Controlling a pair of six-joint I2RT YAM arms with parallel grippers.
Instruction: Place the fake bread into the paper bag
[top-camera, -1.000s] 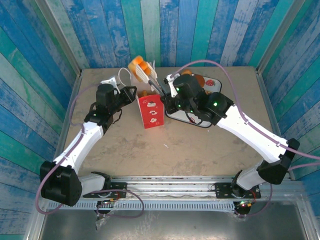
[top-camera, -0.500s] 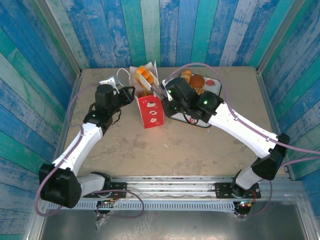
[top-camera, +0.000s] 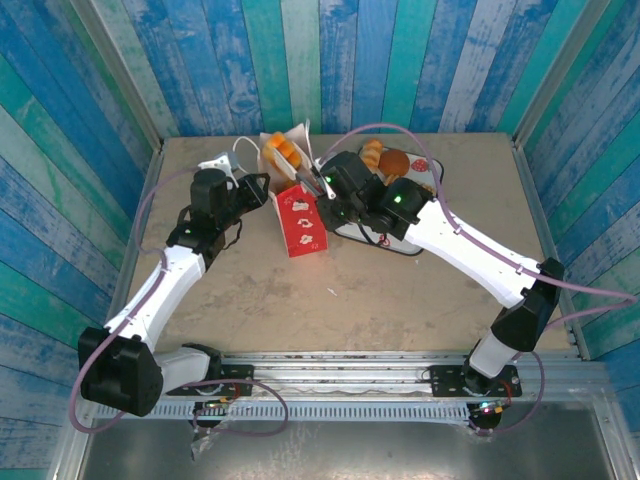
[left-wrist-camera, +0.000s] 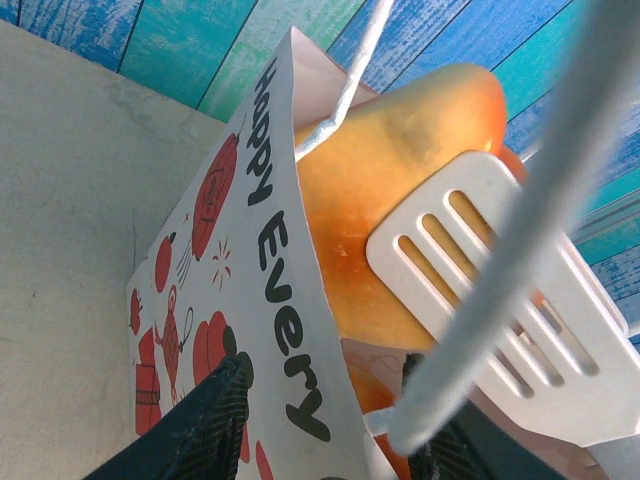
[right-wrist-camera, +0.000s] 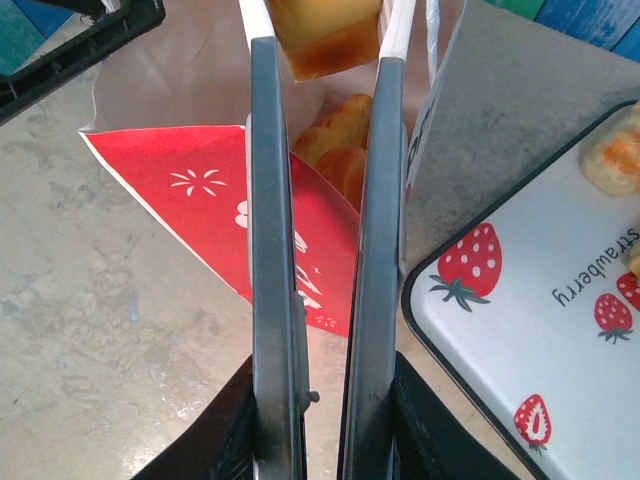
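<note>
The paper bag (top-camera: 302, 222) stands left of centre, white above and red below. My left gripper (top-camera: 258, 185) is shut on its left wall (left-wrist-camera: 250, 280), one finger outside and one inside (left-wrist-camera: 325, 400). My right gripper (top-camera: 330, 186) is shut on metal tongs (right-wrist-camera: 265, 250) with white slotted tips (left-wrist-camera: 490, 300). The tongs pinch a glossy orange piece of fake bread (right-wrist-camera: 325, 30) at the bag's mouth (left-wrist-camera: 390, 200). More fake bread (right-wrist-camera: 340, 140) lies inside the bag. Other pieces (top-camera: 385, 155) remain on the tray.
The white strawberry-print tray (right-wrist-camera: 540, 330) with a black rim lies right of the bag, close to its red side. A white cord handle (left-wrist-camera: 540, 220) crosses the left wrist view. Blue plank walls enclose the table on three sides.
My right arm has lowered a little, bringing the tongs and the bread down to the bag's mouth. The left arm and the bag have stayed put.
</note>
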